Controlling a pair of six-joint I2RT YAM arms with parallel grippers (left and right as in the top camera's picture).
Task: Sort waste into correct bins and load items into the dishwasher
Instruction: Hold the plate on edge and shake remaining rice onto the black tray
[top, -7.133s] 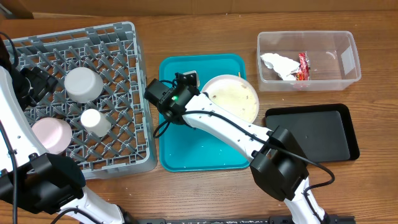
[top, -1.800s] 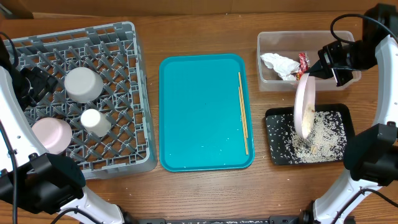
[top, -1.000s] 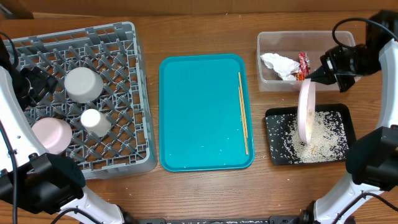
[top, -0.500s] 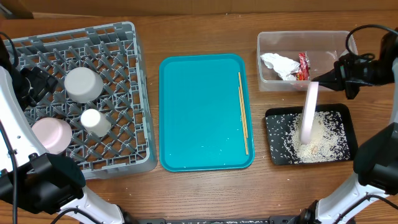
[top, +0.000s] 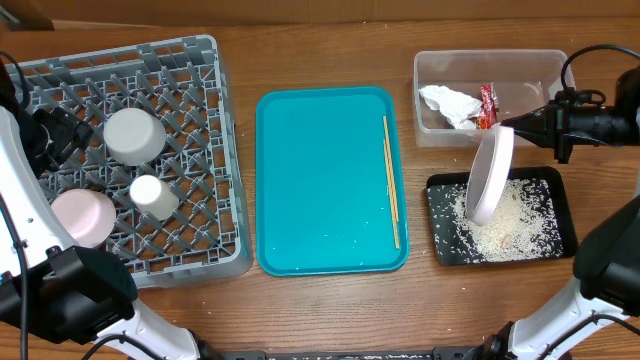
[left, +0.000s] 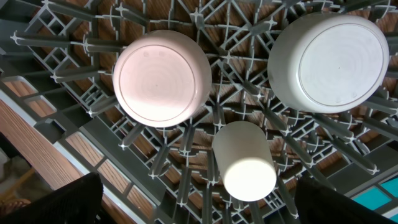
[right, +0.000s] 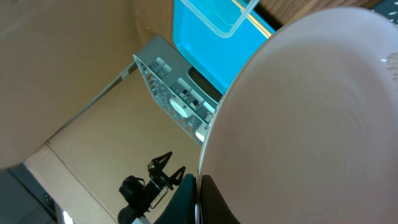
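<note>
Gripping smooth round plate (top: 489, 176), grainy crumbs (top: 520, 216), shallow black tray (top: 566, 246)

the rack (top: 225, 150) at the table's (top: 330, 300) left edge holds bowls (top: 133, 135) and a cup (top: 153, 196), chopsticks (top: 391, 180) lie along the middle tray's (top: 320, 180) right edge, and the tub (top: 560, 100) sits behind the shallow tray (top: 568, 235).

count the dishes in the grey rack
3. A grey-white bowl sits upside down in the upper middle of the dish rack, a small white cup just below it, and a pink bowl near its front-left corner. The left arm may hide more.
</note>
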